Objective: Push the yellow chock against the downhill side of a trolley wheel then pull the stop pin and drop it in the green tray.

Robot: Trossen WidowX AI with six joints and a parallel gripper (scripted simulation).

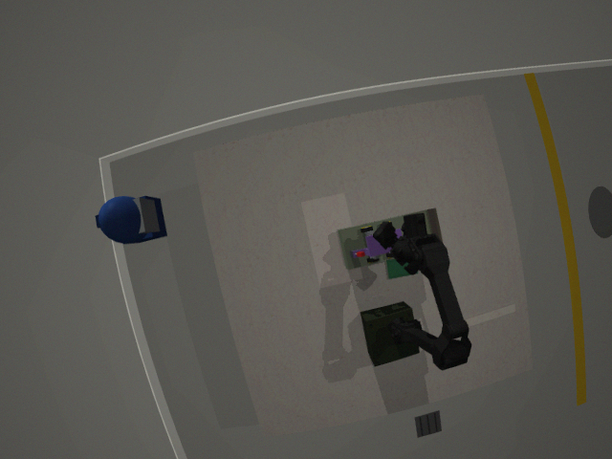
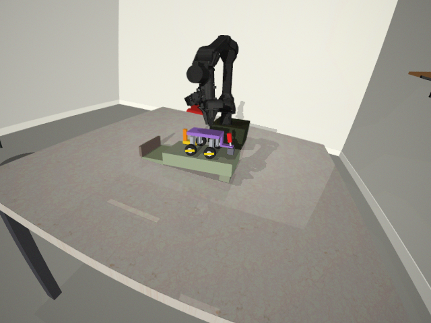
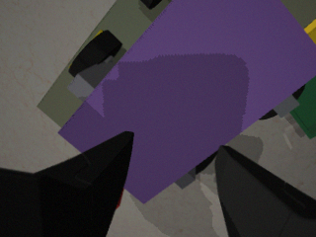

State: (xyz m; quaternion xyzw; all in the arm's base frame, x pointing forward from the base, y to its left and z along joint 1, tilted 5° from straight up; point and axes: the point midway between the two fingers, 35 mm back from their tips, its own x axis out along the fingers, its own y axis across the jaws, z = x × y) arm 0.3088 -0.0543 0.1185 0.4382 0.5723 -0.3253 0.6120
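The purple trolley (image 1: 378,245) (image 2: 205,132) (image 3: 197,89) stands upright on the green-grey ramp (image 1: 352,241) (image 2: 194,163) (image 3: 56,106). The red-headed stop pin (image 1: 360,253) (image 2: 229,137) stands in its holder at the trolley's uphill end; a sliver of red shows behind a finger in the wrist view. The yellow chock (image 2: 188,142) (image 3: 311,31) with its orange handle stands upright by the far wheel on the downhill side; whether it touches is hidden. My gripper (image 2: 209,124) (image 3: 175,147) is partly open and empty, above the trolley's deck. The green tray (image 1: 398,270) (image 3: 308,116) lies beside the ramp.
A brown end wall (image 2: 149,146) stands at the ramp's downhill end. The dark base box (image 1: 390,333) (image 2: 238,133) of the arm is on the tray's side of the ramp. A red part (image 2: 194,110) shows behind the gripper.
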